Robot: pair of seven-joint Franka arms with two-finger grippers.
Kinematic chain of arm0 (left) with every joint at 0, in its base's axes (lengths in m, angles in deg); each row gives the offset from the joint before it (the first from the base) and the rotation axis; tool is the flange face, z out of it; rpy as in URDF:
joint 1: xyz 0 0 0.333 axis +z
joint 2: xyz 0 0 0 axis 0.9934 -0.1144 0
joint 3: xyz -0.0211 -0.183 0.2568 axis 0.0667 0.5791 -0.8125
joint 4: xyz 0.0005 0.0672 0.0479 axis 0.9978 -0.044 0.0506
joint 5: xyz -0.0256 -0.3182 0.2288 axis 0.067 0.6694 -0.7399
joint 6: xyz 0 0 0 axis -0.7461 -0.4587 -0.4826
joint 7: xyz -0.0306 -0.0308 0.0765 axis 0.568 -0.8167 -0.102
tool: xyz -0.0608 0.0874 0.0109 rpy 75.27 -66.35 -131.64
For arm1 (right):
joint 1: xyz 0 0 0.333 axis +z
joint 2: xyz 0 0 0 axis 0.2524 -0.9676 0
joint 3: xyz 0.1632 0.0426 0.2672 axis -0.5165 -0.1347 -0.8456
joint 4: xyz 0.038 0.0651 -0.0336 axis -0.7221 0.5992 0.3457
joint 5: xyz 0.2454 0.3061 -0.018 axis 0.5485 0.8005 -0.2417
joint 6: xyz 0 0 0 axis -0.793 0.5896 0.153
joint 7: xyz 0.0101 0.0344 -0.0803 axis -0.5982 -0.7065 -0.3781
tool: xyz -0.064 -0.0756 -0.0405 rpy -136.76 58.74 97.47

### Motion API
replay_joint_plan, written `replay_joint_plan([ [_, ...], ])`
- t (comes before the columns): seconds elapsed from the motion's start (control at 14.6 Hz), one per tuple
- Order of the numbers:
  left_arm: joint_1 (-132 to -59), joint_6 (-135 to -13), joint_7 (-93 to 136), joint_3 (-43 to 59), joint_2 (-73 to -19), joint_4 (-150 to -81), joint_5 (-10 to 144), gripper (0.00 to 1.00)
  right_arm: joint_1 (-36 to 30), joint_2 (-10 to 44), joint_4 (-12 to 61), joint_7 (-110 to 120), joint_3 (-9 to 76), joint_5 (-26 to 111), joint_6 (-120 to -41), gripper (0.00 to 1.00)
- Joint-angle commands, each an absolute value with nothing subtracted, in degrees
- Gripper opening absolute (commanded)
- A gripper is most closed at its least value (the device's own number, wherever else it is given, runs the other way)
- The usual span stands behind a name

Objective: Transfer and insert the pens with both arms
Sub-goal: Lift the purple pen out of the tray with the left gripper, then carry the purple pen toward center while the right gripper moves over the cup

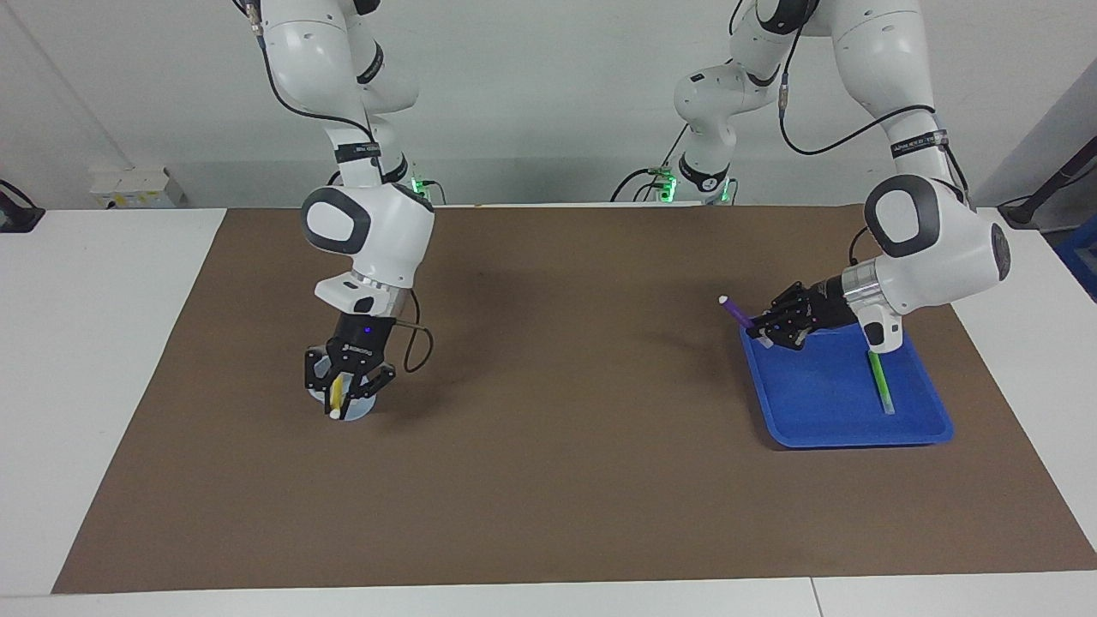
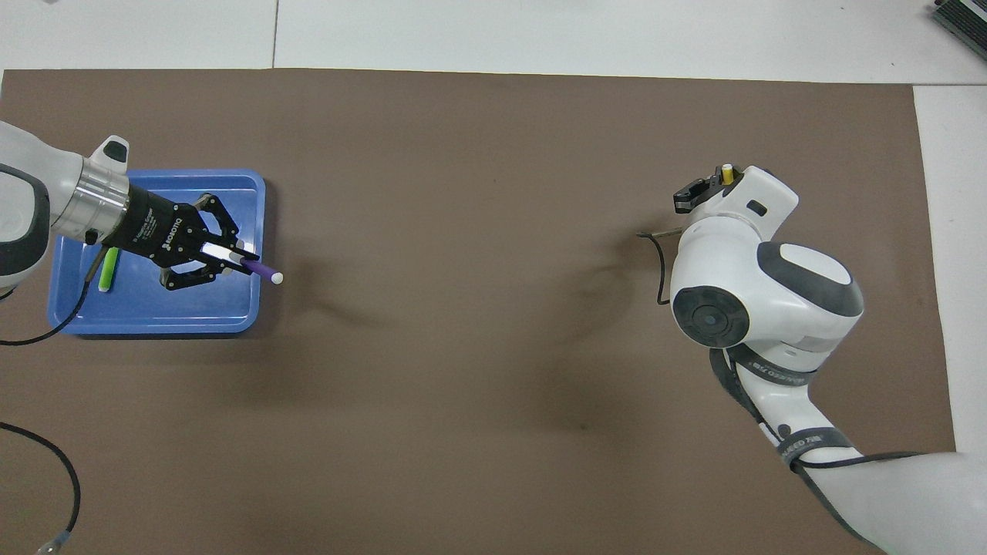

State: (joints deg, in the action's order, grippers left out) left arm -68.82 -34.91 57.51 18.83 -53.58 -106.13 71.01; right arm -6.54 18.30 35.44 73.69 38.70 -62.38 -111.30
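Note:
My right gripper (image 1: 343, 390) is shut on the yellow pen (image 1: 337, 390), holding it nearly upright with its pale end low over a round pale-blue holder (image 1: 362, 410). From overhead only the yellow pen's top (image 2: 726, 174) shows past the right arm. My left gripper (image 1: 758, 330) (image 2: 243, 262) is shut on the purple pen (image 1: 737, 313) (image 2: 261, 269) above the edge of the blue tray (image 1: 857, 428) (image 2: 154, 316). That pen slants up, its pale tip poking out past the tray's rim. The green pen (image 1: 880, 381) (image 2: 108, 271) lies flat in the tray, partly under the left wrist.
A brown mat (image 1: 557, 480) covers most of the white table. A thin black cable (image 1: 420, 343) loops beside the right gripper. Another cable (image 2: 46, 462) hangs in the air from the left arm.

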Motion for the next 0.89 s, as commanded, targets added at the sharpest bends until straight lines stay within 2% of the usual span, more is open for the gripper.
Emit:
replay_joint_plan([
  [0.0, -70.3, -34.2, 62.5, 18.2, -52.0, -107.2, 72.2, 0.0, -6.8, 20.0, 37.3, 74.8, 38.4, -61.2, -111.9, 0.39],
  [0.07, -70.7, -34.3, 64.1, 18.2, -51.7, -107.2, 73.0, 0.0, -6.7, 20.1, 37.2, 74.9, 38.3, -61.2, -111.8, 0.52],
  [0.14, -71.0, -34.5, 66.2, 18.2, -51.6, -107.2, 73.9, 0.0, -6.7, 20.1, 37.1, 74.9, 38.4, -61.2, -111.8, 0.71],
  [0.2, -71.5, -35.1, 70.1, 18.2, -51.4, -107.2, 74.8, 0.0, -6.6, 20.2, 37.0, 74.6, 38.4, -61.2, -111.9, 1.0],
  [0.61, -74.5, -35.2, 81.7, 18.2, -50.3, -108.9, 81.8, 0.0, -6.6, 23.0, 36.4, 71.7, 38.0, -60.7, -111.7, 1.0],
  [0.82, -77.5, -36.2, 85.2, 18.2, -49.5, -109.6, 84.3, 0.0, -6.5, 25.2, 34.3, 60.6, 37.1, -45.2, -111.7, 1.0],
])
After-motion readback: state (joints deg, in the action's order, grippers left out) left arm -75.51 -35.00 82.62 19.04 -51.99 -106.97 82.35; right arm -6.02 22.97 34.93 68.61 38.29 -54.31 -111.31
